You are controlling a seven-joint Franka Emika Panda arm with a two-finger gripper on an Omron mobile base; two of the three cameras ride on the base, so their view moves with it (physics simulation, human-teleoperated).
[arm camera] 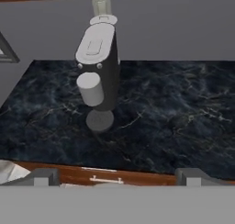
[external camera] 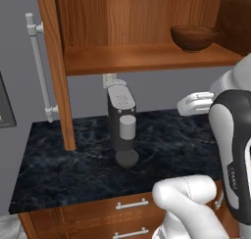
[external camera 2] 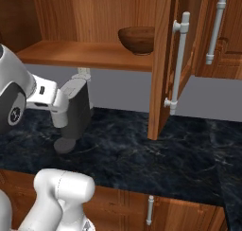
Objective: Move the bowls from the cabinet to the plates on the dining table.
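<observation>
One bowl is what you can see from here, so read this as the reach-in step: your gripper (arm camera: 114, 176) hangs low over the black marble counter (external camera: 73, 159) with its fingers spread wide and nothing between them, near the grey coffee machine (external camera: 122, 128). To take the reddish-brown bowl (external camera: 194, 37), lift the hand clear of that machine and above the shelf's front edge before going in. The bowl sits on the cabinet (external camera 2: 94, 17) shelf (external camera: 142, 58), open room to its left, and the open door (external camera 2: 163, 59) edges your right.
</observation>
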